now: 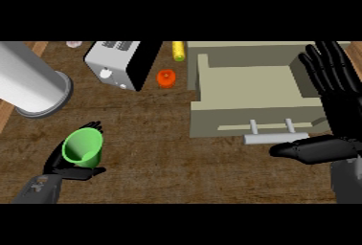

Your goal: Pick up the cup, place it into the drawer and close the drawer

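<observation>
A green cup (83, 148) stands upright between the fingers and thumb of my open left hand (62, 165) at the lower left, its mouth facing up; the fingers and thumb are straight on either side of it. The beige drawer (249, 79) stands pulled open at the upper right, its inside bare, with a pale bar handle (272, 138) on its front. My right hand (336, 91) is open at the right edge, fingers straight and pointing up beside the drawer's right wall, thumb stretched left just below the handle.
A large grey cylinder (32, 83) stands at the upper left. A white and black toaster-like box (124, 62) stands at the top middle, with an orange object (166, 78) and a yellow one (178, 50) beside it. Brown counter (176, 167) spreads below.
</observation>
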